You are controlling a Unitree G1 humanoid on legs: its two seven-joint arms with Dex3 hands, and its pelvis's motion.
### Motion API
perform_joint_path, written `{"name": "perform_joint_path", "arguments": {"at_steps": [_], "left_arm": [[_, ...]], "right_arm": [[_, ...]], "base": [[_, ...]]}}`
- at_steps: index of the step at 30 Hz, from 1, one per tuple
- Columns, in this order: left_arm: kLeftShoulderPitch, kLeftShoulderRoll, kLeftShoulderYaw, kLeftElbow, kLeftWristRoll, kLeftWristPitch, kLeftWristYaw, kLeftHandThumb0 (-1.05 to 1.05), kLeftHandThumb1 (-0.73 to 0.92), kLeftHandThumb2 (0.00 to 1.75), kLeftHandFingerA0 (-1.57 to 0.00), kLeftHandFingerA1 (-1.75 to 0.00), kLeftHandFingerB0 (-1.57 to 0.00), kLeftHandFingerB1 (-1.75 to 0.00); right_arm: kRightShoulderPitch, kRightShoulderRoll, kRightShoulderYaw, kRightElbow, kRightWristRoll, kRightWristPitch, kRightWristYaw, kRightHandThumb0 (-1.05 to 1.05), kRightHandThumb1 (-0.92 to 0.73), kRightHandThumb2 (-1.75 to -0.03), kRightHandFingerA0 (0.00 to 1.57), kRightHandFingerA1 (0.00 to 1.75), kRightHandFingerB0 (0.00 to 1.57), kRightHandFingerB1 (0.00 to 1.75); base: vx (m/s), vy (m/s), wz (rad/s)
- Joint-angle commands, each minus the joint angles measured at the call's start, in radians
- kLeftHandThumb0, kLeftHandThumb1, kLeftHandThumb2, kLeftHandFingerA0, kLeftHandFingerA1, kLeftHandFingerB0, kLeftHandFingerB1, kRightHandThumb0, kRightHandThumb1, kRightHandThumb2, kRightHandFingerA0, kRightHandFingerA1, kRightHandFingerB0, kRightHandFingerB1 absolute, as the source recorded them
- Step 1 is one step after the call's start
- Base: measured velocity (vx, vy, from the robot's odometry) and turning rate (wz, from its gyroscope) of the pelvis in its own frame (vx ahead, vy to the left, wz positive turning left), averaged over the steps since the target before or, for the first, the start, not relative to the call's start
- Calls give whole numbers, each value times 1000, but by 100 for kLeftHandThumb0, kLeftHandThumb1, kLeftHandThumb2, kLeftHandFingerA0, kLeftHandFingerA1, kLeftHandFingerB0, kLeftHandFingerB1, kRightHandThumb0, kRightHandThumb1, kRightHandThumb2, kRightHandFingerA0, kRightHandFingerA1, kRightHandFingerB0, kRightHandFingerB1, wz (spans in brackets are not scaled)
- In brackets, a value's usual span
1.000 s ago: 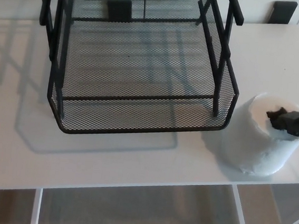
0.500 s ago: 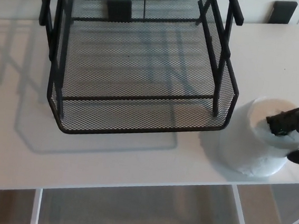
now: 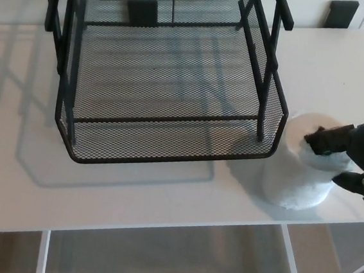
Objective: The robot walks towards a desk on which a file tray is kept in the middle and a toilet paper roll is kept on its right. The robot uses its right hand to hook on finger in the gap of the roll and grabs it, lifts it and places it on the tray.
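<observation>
A white toilet paper roll (image 3: 298, 170) stands upright near the desk's front right edge, just right of the tray's front corner. My right hand (image 3: 351, 156) comes in from the right edge with one black finger (image 3: 323, 138) hooked into the roll's top opening and another finger (image 3: 355, 184) against its right side. The black mesh file tray (image 3: 168, 142) sits in the middle of the desk with nothing on its lower shelf. No part of my left hand shows.
The white desk (image 3: 131, 196) ends close below the roll, with floor and white desk legs (image 3: 292, 263) beneath. The tray's black uprights (image 3: 269, 67) rise beside the roll. A dark block (image 3: 343, 11) stands at the back right.
My right hand has pushed further in from the right, its finger going deeper into the roll's hole. The roll has shifted a little left towards the tray.
</observation>
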Motion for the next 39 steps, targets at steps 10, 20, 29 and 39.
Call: {"name": "perform_joint_path", "arguments": {"at_steps": [10,20,29,39], "left_arm": [[8,21,-13,-15,16,-65,-16,-64,92,71,-28,-35,-26,-32],[-7,35,-13,18,19,-71,-16,-64,92,72,-28,-36,-26,-33],[-6,37,-7,19,20,-71,-7,-63,92,71,-30,-36,-28,-33],[17,29,-7,-12,12,-78,-11,-62,92,71,-30,-36,-26,-33]], "right_arm": [[74,-82,-118,73,-38,-176,-347,-25,-52,-60,98,168,96,71],[105,-166,-312,-63,148,-163,-60,-24,-61,-59,98,160,97,62],[-30,-223,-374,-60,184,-169,31,-22,-55,-68,101,156,100,66],[-328,-134,-312,-130,214,-19,198,-35,-59,-63,96,168,91,61]], "base": [[0,0,0],[0,0,0],[0,0,0],[0,0,0]]}}
